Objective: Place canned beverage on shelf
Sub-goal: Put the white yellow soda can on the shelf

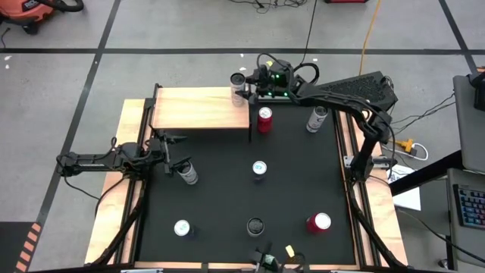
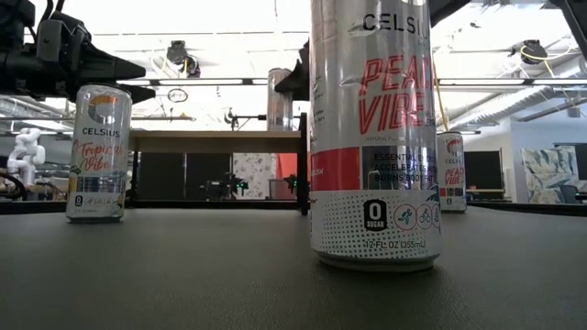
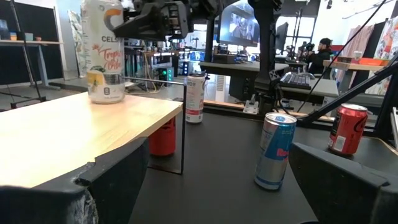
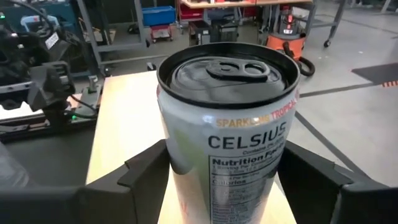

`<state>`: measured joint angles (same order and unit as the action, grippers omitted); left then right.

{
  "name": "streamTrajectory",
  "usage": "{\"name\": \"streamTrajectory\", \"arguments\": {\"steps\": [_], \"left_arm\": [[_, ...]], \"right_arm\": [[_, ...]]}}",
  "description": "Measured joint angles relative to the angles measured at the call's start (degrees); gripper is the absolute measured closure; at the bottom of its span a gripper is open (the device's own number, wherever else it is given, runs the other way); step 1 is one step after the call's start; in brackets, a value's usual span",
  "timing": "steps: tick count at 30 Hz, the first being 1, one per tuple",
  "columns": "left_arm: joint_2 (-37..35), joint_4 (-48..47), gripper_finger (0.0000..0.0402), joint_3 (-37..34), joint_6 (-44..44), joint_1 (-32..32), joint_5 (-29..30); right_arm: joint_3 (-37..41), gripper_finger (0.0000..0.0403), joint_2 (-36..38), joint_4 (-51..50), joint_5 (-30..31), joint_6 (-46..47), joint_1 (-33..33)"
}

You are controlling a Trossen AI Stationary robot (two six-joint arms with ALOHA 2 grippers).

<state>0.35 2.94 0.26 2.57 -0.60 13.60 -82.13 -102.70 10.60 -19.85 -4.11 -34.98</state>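
The shelf [image 1: 198, 108] is a light-wood board on thin black legs at the table's far left. A silver Celsius can [image 4: 227, 112] stands upright at the board's far right corner [image 3: 104, 56], with my right gripper [image 1: 244, 85] shut on it. The board [image 4: 124, 124] shows below and behind the can. My left gripper [image 1: 176, 152] waits at the table's left edge, level and open, with nothing between its fingers [image 3: 348, 180]. My right gripper pinches the can's side wall [image 4: 180, 155] between its two fingers, below the rim on the upper half. The fingers [image 3: 149, 18] come about level from the table's right side. The can is upright, its base [image 3: 106, 98] at the board's surface; whether it touches, I cannot tell.
Several other cans stand on the black table top: a red one [image 1: 264, 119] by the shelf's right legs, silver ones [image 1: 317, 118] [image 1: 187, 173] [image 1: 182, 227], a blue-silver one [image 1: 259, 168], a dark one [image 1: 255, 225] and a red one [image 1: 318, 222].
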Motion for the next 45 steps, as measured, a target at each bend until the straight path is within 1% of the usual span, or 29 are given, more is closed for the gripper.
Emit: {"name": "streamTrajectory", "arguments": {"steps": [4,10,14,20,27,45], "left_arm": [[0.02,0.00,0.0013,0.01,0.00,-0.01,0.00],[0.02,0.00,0.0013,-0.01,0.00,0.00,-0.02],[0.02,0.00,0.0013,-0.01,0.00,-0.02,-0.02],[0.02,-0.02,0.0013,0.00,0.01,-0.01,-0.02],[0.02,-0.02,0.0013,0.02,0.02,-0.02,-0.03],[0.02,-0.02,0.0013,0.00,0.02,-0.01,-0.04]], "right_arm": [[-0.06,0.0154,-1.18,2.49,-0.14,0.44,-0.65],[-0.11,0.0154,-1.19,2.73,-0.24,0.37,-1.87],[-0.11,0.0154,-1.19,2.78,-4.45,2.16,-2.70],[-0.11,0.0154,-1.19,2.88,-6.05,3.28,-2.59],[-0.11,0.0154,-1.19,2.87,-5.95,3.39,-2.58],[-0.11,0.0154,-1.19,2.87,-5.69,-1.67,-2.93]]}}
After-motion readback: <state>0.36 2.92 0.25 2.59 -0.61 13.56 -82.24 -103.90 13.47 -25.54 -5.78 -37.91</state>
